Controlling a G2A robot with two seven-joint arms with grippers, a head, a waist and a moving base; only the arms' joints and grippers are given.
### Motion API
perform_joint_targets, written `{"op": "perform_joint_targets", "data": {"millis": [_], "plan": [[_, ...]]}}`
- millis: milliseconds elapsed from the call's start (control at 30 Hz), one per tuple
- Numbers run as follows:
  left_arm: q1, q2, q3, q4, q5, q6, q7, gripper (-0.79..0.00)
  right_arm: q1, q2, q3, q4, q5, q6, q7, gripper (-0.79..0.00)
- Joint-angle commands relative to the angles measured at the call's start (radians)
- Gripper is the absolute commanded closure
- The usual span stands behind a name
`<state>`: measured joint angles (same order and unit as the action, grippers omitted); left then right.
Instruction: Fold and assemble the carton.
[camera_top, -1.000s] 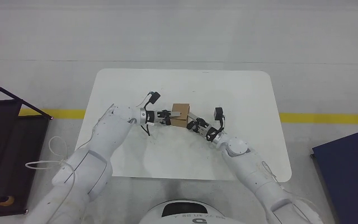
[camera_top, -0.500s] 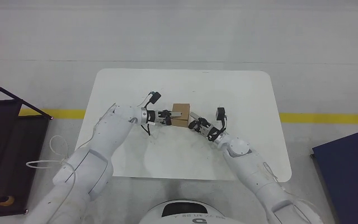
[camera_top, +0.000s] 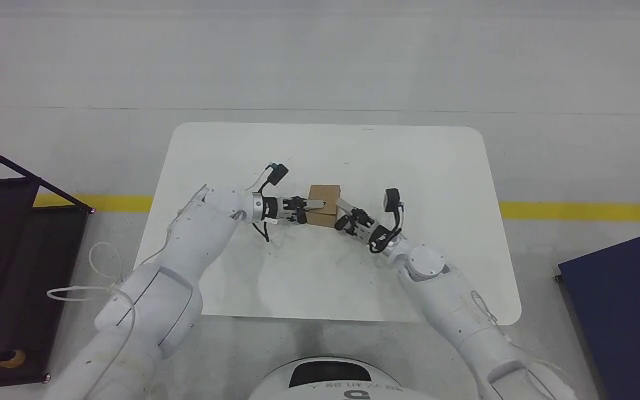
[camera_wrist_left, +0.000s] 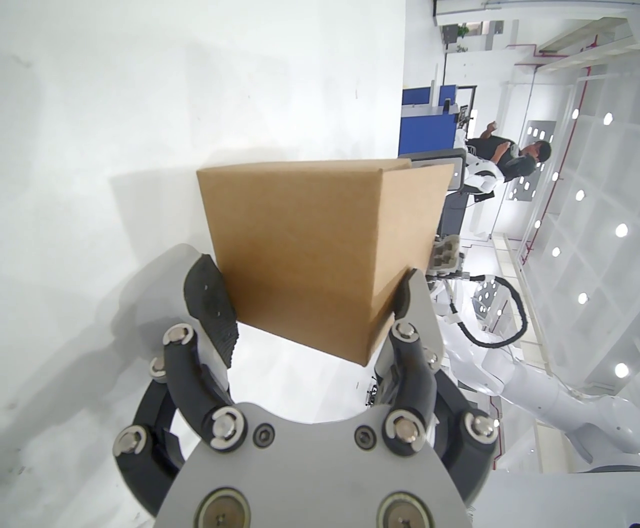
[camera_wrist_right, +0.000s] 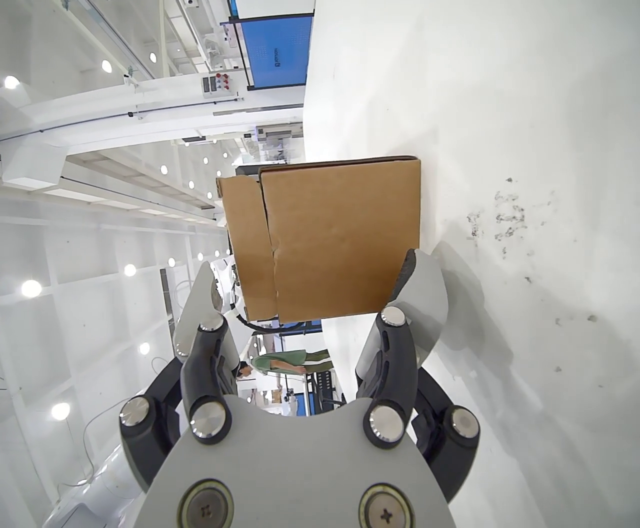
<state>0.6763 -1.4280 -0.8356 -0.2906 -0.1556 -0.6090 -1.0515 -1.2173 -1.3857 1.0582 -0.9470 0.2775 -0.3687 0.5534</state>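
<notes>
A small brown carton (camera_top: 324, 197) stands near the middle of the white table (camera_top: 430, 160). My left gripper (camera_top: 299, 206) is at its left side, shut on the carton (camera_wrist_left: 300, 250); one black pad (camera_wrist_left: 210, 295) presses one face and the other fingertip (camera_wrist_left: 411, 295) presses the opposite face. My right gripper (camera_top: 345, 218) is at the carton's right side and is open. Its fingers straddle the carton's (camera_wrist_right: 330, 235) near end. One fingertip (camera_wrist_right: 410, 277) touches a corner, and the other (camera_wrist_right: 212, 295) stands just clear of a folded side flap (camera_wrist_right: 245, 240).
A black frame (camera_top: 25, 200) stands on the floor left of the table, and a blue panel (camera_top: 610, 285) lies at the lower right. Bare table surface lies all around the carton, with the widest room at the back and right.
My right gripper drew back a little from the carton, then came forward against it again. The left gripper and the carton stayed where they were.
</notes>
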Motion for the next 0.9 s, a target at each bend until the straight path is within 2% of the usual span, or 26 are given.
{"op": "perform_joint_targets", "data": {"millis": [0,167,300,433,667,733,767,867], "plan": [[0.0,0.0,-0.001,-0.001,0.001,-0.002,-0.001,-0.628,0.0,-0.001,-0.002,0.0,-0.002,0.009,-0.003,-0.597],[0.001,0.0,-0.004,-0.002,0.004,-0.004,-0.001,-0.625,0.002,-0.001,-0.002,0.008,-0.001,0.016,-0.005,-0.517],[0.001,0.0,-0.005,-0.004,0.01,-0.005,0.001,-0.622,0.0,-0.001,0.001,0.012,0.0,0.015,-0.003,-0.403],[0.002,-0.001,-0.006,-0.006,0.012,-0.003,0.003,-0.625,-0.001,0.0,0.003,0.011,-0.001,0.016,-0.003,-0.354],[0.002,-0.002,-0.008,-0.007,0.021,-0.005,0.007,-0.628,-0.002,0.0,0.005,0.008,-0.001,0.012,-0.001,-0.382],[0.002,-0.002,-0.009,-0.007,0.023,-0.005,0.009,-0.634,-0.001,0.001,0.007,0.006,-0.001,0.01,-0.001,-0.44],[0.002,-0.002,-0.008,-0.006,0.025,-0.004,0.009,-0.634,0.0,0.001,0.009,0.006,0.0,0.011,-0.001,-0.502],[0.003,-0.002,-0.009,-0.007,0.027,-0.001,0.01,-0.634,0.015,0.001,0.012,0.009,0.003,0.021,0.002,-0.536]]}}
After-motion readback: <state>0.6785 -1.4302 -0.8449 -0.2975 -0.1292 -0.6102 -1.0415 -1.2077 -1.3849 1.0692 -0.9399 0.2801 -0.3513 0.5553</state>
